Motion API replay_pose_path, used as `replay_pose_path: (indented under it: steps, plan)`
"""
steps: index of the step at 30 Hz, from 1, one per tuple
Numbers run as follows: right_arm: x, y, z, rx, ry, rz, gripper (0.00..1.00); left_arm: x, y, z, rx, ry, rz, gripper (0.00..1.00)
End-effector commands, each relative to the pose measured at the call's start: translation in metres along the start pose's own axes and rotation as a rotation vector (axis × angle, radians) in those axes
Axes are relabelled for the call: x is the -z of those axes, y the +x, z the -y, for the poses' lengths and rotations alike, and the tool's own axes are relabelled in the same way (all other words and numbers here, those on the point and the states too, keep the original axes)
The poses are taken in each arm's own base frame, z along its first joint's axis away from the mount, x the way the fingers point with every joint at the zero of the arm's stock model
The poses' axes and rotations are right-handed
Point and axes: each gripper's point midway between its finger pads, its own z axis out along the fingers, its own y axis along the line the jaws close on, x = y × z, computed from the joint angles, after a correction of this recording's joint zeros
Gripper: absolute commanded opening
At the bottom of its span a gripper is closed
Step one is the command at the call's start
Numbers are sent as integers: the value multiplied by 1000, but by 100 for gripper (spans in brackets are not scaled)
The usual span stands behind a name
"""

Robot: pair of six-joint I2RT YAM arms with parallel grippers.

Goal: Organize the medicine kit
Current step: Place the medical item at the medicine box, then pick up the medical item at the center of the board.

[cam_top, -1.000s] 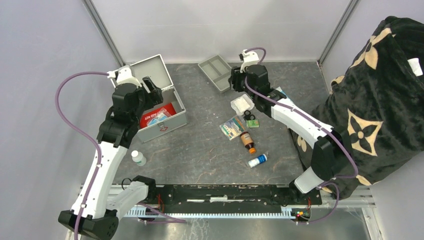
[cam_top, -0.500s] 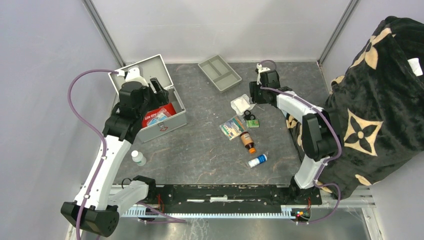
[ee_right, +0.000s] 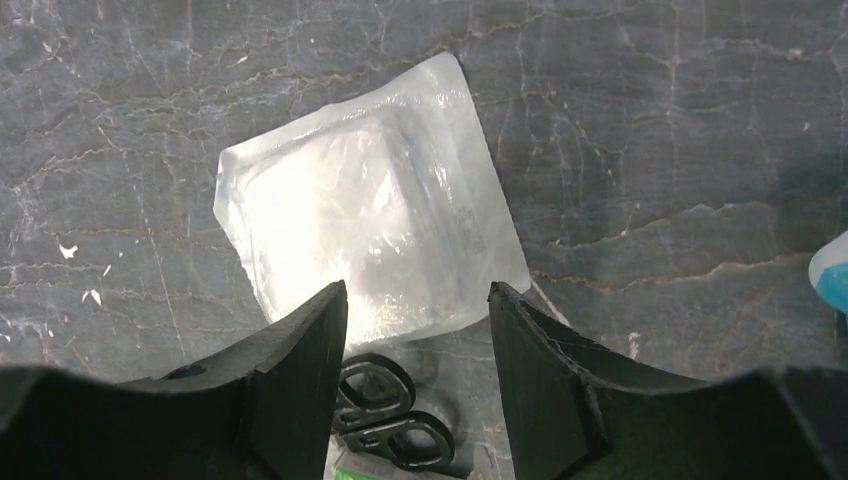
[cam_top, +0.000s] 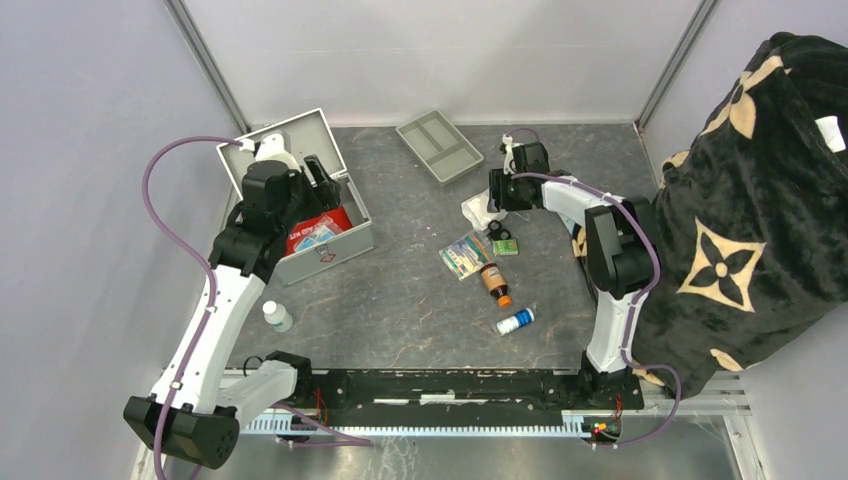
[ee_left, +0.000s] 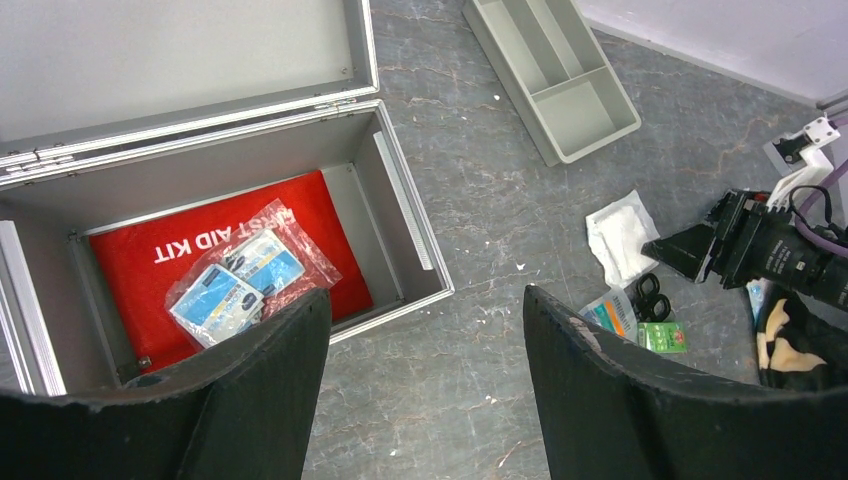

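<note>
Leftmost, the medicine kit (cam_top: 345,245) sits toward the back-left of the worktop (cam_top: 400,300). It is a boxy silver-grey metal case with its hinged lid thrown back and a latch on the front wall. Inside lies a flat red pouch (ee_left: 120,290) lettered in white, with a clear packet (ee_left: 240,280) of blue-and-white sachets on top. The left pincer (ee_left: 425,310) hangs above the case's front right corner, jaws apart and empty. Further right, a shallow grey divided tray (cam_top: 438,147) lies near the back. Beyond it, the right pincer (ee_right: 415,300) hovers low over a white gauze packet (ee_right: 370,220), jaws apart, with black scissor handles (ee_right: 385,410) just beside.
</note>
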Motion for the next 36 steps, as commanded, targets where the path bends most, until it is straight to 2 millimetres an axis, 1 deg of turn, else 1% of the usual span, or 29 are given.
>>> replay_pose_path:
  steps: [1, 6, 9, 11, 14, 17, 19, 21, 25, 27, 29, 30, 31, 33, 36]
  plan:
    - [-5, -22, 0, 34, -2, 46, 60, 0, -11, 8, 21, 33, 36, 76]
    - [-16, -15, 4, 48, 3, 17, 53, -2, -10, 9, 20, 34, 28, 76]
    - [-20, -9, 6, 49, 5, -2, 46, -3, -9, 9, 21, 35, 25, 76]
    - [-20, -7, 6, 51, 5, -5, 35, -3, -9, 9, 21, 38, 23, 76]
    - [-17, -9, 6, 48, 7, 16, 18, -3, -7, 9, 22, 38, 18, 76]
    - [-7, -21, 3, 48, 1, 65, 6, -4, -6, 10, 23, 42, 13, 76]
    - [3, -33, 0, 49, -5, 112, 0, -5, -6, 10, 26, 41, 11, 76]
    - [13, -45, -4, 47, -13, 161, 0, -6, -6, 11, 29, 42, 10, 76]
    - [43, -73, -18, 29, -51, 279, 0, -6, -7, 11, 28, 42, 10, 76]
    - [58, -86, -30, 14, -94, 336, 0, -6, -8, 11, 26, 40, 12, 76]
    - [73, -97, -51, 3, -161, 381, 0, -5, -10, 9, 25, 29, 20, 76]
    - [78, -99, -62, 1, -190, 387, 0, -5, -11, 8, 24, 22, 25, 75]
    - [83, -103, -75, 1, -224, 402, 0, -4, -12, 7, 24, 19, 29, 75]
    - [93, -113, -110, 17, -318, 421, 0, -2, -15, 3, 25, -2, 46, 75]
    - [102, -120, -153, 28, -410, 428, 0, 2, -17, -4, 27, -39, 64, 76]
